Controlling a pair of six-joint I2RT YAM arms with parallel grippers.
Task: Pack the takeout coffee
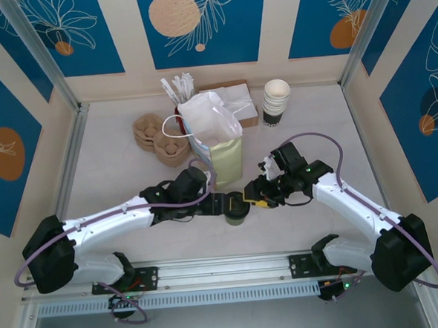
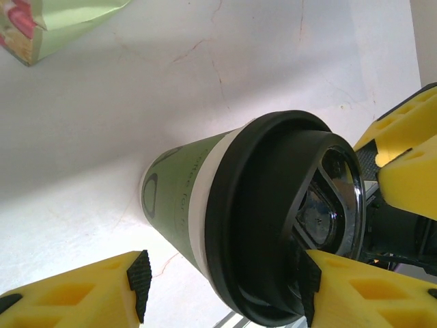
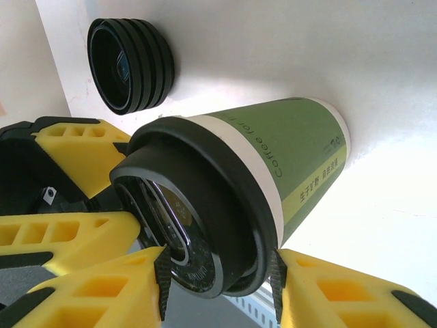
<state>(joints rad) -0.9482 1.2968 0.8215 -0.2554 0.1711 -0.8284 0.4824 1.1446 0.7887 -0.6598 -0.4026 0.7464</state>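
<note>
Because the takeout coffee [image 2: 179, 205] stood upright on the pale surface [image 2: 89, 137] between the two arms, near the paper bag [image 1: 226, 160], each arm could reach it from its own side. The right pincer [image 3: 220, 277] pinched the cup at its lid [image 3: 205, 191], with a black pad set against the rim on either side. I judge this was meant to seat the lid or to steady the cup.

The left pincer [image 2: 225, 287] stood spread around the same cup. One pad [image 2: 311, 287] lay against the lid's edge, while the other was apart from the cup's wall, with bare surface showing between them. That looser straddle read as a brace rather than a grip.

The cup was a tapered paper shape, matt green with printed lettering and a white band under the lid. The lid was round, glossy black moulded plastic, with a raised rim and a recessed centre. The pincer fingers were yellow and lattice-cut, tipped with ridged black pads. A pile of like black lids [image 3: 130, 65] sat near the cup. The bag stood open-mouthed, white with a pale green side, placed, by my judgement, to take the cup.
</note>
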